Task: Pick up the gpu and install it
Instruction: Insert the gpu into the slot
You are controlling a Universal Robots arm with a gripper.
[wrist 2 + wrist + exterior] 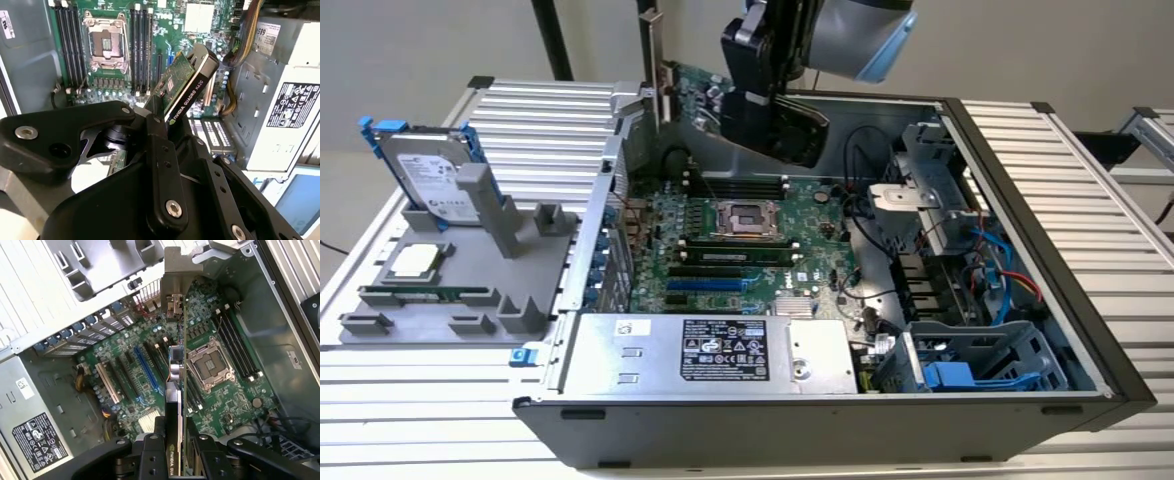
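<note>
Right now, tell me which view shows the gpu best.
The exterior view: the gpu shows its green face, bracket and cooler above the case. The first wrist view gives its edge, the second one end.

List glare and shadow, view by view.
Exterior view: even light, the case interior dimmer under the held gpu. Second wrist view: the pale heatsink is washed out, the gripper a dark foreground mass. First wrist view: a bright glint on the gpu's edge.
</note>
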